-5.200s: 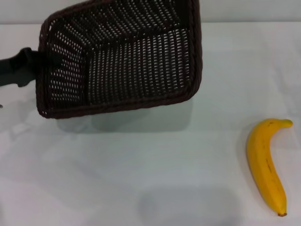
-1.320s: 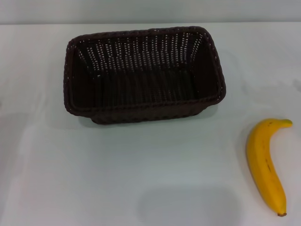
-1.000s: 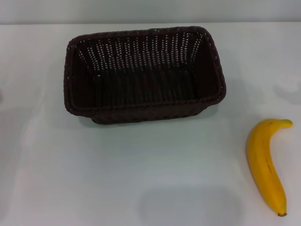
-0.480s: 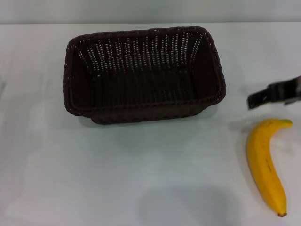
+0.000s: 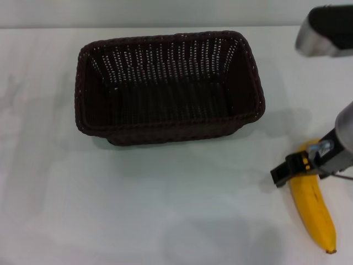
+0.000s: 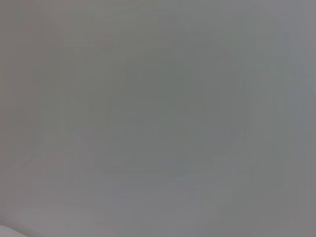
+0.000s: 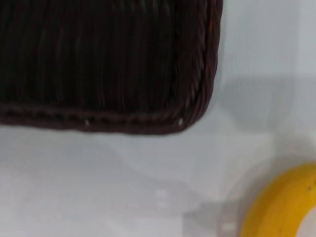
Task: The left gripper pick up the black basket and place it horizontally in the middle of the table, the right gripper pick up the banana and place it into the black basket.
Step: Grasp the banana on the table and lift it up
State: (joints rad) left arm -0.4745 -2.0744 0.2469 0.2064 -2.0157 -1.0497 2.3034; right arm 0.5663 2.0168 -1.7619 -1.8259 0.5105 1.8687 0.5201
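The right gripper (image 5: 287, 172) is poised over the stem end of the banana (image 5: 314, 212), whose long axis runs toward the robot. Whether its jaws are open cannot be told. The black basket (image 5: 165, 130) sits well apart to the left; the left gripper is out of view.

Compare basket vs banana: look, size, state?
The black basket is dark woven wicker; the banana is smooth yellow. The basket is rectangular and far larger; the banana is slim and curved. The basket stands free; the right claw is at the banana's stem end. Both rest on the white table.

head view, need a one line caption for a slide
Right pincer reaches over the upper end of the banana on the white table, with the empty black basket set down upright mid-table.
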